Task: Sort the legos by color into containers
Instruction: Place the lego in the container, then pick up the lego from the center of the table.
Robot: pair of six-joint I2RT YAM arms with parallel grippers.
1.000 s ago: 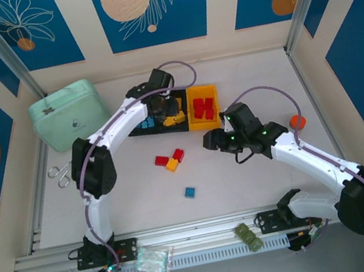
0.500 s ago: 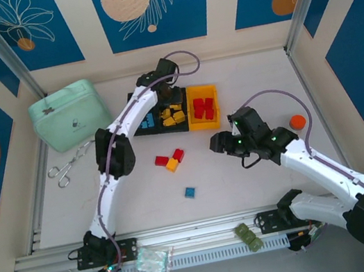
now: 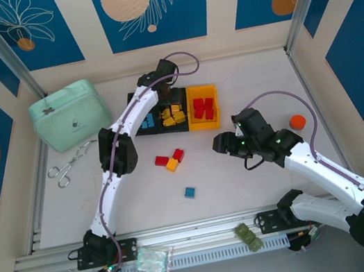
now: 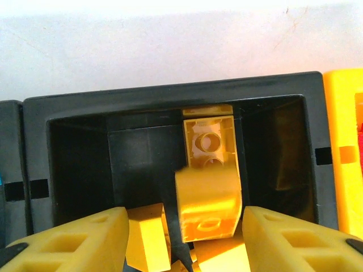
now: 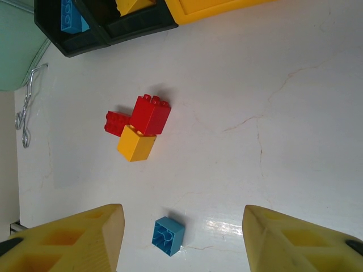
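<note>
Yellow brick is in the middle black bin, tilted on the other yellows. It sits between the left hand's fingers with a gap on each side, so we read that hand as partly open and holding nothing. The drop step for this piece looks done. Yellow bin holds the reds, left black bin the blues. Four legos are loose on the tabletop: two red bricks touching a loose yellow brick, and a blue brick apart from them. Right hand hangs over the tabletop near these, fingers spread, empty, blue brick framed between them. Next we'd lift the left hand straight up clear of the bin walls and bring the right down square on the blue brick. The red/yellow cluster will need a careful single pick.
</note>
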